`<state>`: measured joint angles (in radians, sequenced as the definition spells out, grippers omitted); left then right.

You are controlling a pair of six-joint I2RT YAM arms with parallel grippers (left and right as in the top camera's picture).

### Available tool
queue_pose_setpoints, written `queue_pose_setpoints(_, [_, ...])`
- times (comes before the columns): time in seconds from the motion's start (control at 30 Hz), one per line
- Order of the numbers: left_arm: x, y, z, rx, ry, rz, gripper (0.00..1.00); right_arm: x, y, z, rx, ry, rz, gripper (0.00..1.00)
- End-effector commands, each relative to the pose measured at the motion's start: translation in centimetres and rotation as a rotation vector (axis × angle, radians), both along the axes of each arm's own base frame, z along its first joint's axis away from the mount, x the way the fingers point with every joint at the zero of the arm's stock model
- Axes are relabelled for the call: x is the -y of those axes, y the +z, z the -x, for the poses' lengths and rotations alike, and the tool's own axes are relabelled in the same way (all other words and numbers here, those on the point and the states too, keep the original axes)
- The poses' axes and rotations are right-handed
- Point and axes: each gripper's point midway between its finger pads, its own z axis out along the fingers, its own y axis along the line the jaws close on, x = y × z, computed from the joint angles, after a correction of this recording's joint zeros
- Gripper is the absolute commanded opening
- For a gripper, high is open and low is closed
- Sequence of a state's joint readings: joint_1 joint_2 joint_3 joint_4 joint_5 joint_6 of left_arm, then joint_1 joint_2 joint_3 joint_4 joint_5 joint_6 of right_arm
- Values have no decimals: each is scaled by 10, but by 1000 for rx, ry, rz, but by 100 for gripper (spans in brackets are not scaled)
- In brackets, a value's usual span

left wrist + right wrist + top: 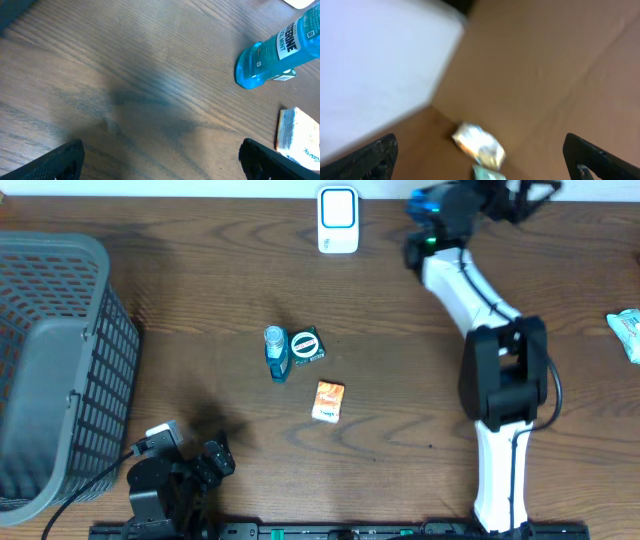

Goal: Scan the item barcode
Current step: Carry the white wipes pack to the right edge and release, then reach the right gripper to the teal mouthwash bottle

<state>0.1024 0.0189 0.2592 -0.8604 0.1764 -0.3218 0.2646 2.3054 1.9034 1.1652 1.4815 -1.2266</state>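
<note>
A white barcode scanner (338, 220) stands at the far edge of the table. Mid-table lie a blue mouthwash bottle (276, 352) (275, 50), a square green box (306, 344) and an orange packet (328, 400) (295, 135). My left gripper (222, 452) (161, 155) is open and empty, low over bare wood near the front left, short of the bottle. My right gripper (535, 192) (480, 160) is open and empty at the far right corner. Its blurred view shows a shiny packet (479, 145) on a brown surface below it.
A grey mesh basket (60, 370) fills the left side. More packets (625, 330) lie at the right edge. The right arm's elbow (505, 370) rises over the right half of the table. A white surface (375, 65) fills the left of the right wrist view.
</note>
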Motion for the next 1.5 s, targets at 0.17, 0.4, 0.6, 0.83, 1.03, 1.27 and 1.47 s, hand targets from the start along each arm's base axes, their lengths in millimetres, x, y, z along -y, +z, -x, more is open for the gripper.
queue_pose_setpoints(0.17, [0,-11,6,-46,2,-3,98,-134,171,41,130,522,207,99])
queue_pose_setpoints(0.4, [0,-11,6,-46,2,-3,98,-211,204,87,44,958,165,99])
queue_pose_setpoints(0.6, [0,-11,6,-46,2,-3,98,-276,108,127,-389,1506,-49,99])
queue_pose_setpoints(0.83, [0,-11,6,-46,2,-3,98,-327,18,171,-635,1789,-727,99])
queue_pose_setpoints(1.03, [0,-11,6,-46,2,-3,98,-345,-40,190,-958,1973,-574,99])
queue_pose_setpoints(1.27, [0,-11,6,-46,2,-3,98,-350,-94,230,-1311,2276,-321,99])
queue_pose_setpoints(1.47, [0,-11,6,-46,2,-3,98,-365,-97,237,-1286,2412,-312,95])
